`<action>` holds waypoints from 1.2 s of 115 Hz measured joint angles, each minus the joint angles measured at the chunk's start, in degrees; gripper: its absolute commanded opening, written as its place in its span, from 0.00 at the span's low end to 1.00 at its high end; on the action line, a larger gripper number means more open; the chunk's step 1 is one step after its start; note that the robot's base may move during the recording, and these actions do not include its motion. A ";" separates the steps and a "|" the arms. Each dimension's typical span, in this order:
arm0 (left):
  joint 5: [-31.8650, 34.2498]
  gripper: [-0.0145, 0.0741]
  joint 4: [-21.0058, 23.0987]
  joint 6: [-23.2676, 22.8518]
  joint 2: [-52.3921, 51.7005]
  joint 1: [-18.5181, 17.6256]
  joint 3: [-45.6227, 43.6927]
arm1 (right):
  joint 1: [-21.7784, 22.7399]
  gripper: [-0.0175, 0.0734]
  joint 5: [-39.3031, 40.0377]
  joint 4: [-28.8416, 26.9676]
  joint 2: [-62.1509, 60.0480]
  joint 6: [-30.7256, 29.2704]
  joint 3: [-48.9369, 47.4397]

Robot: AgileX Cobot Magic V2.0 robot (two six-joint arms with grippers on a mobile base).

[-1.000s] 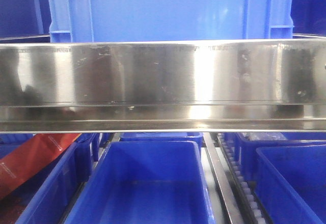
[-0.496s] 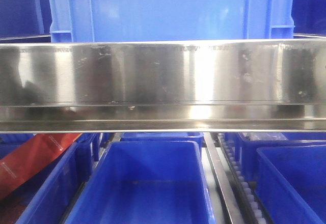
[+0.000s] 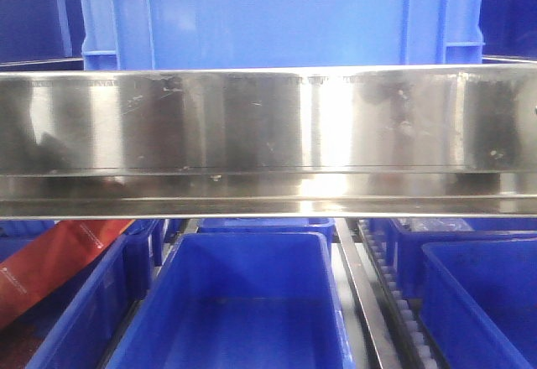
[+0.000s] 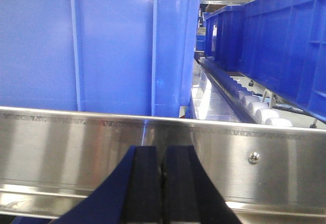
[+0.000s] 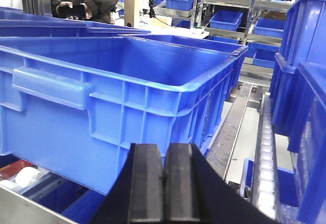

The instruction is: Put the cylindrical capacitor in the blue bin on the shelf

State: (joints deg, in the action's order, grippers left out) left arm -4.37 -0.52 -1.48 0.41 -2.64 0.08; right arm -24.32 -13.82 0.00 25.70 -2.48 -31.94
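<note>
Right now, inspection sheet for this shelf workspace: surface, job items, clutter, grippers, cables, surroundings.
Surface: shelf, shiny steel front beam, white rollers along a rail.
Job's things: blue bin on the lower tier looks empty; capacitor not seen.
Clutter: red packet in the lower-left bin.
Grippers: left gripper shut, empty; right gripper shut, empty.
Cables: nothing seen.
Surroundings: person behind, more racks with blue bins.

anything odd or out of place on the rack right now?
One thing: a red packet lies slanted across the lower-left blue bin in the front view, propped over its rim rather than down inside. The other bins sit square on the shelf, no spill or damage visible. Both grippers, left and right, are shut and empty; no capacitor in view.
</note>
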 measured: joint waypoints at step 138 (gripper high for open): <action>0.13 0.04 0.00 0.00 -0.13 0.00 0.00 | 26.34 0.02 9.95 -7.04 -25.55 -2.87 31.82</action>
State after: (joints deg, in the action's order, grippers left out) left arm -4.24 -0.52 -1.48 0.28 -2.64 0.08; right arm 2.02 -3.87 -7.04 0.14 -5.35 -0.13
